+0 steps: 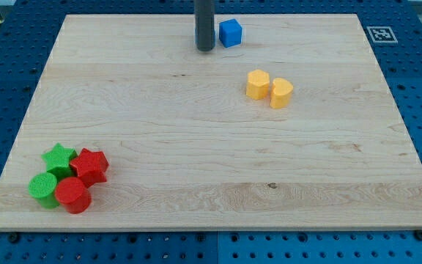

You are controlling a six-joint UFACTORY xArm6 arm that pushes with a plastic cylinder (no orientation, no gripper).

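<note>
My tip (205, 48) rests on the wooden board (211, 161) near the view's top, just left of centre. Closest to it is a blue block (230, 33), a little to its right; part of a second blue piece seems hidden behind the rod. Two yellow blocks (257, 84) (281, 93) sit side by side lower right of the tip, well apart from it. At the view's bottom left, far from the tip, a green star (59, 158), a red star-like block (90, 166), a green cylinder (44, 189) and a red cylinder (72, 195) huddle together.
The board lies on a blue perforated table (6, 73). A black and white marker tag (380, 33) is stuck at the board's top right corner.
</note>
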